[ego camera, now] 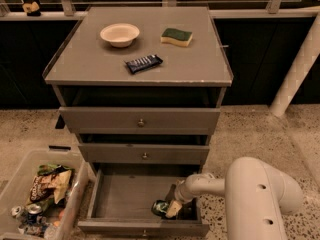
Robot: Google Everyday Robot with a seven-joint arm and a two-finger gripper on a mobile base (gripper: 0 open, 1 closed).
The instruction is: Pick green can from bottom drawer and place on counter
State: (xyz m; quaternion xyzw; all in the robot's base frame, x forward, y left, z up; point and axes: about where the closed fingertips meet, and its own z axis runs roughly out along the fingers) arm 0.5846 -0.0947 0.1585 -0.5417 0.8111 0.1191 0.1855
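Green can lies just beside gripper inside bottom drawer

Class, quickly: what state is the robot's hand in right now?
Hand: down inside the bottom drawer, right beside the green can; it is not holding the can, but whether it is open or closed cannot be told.
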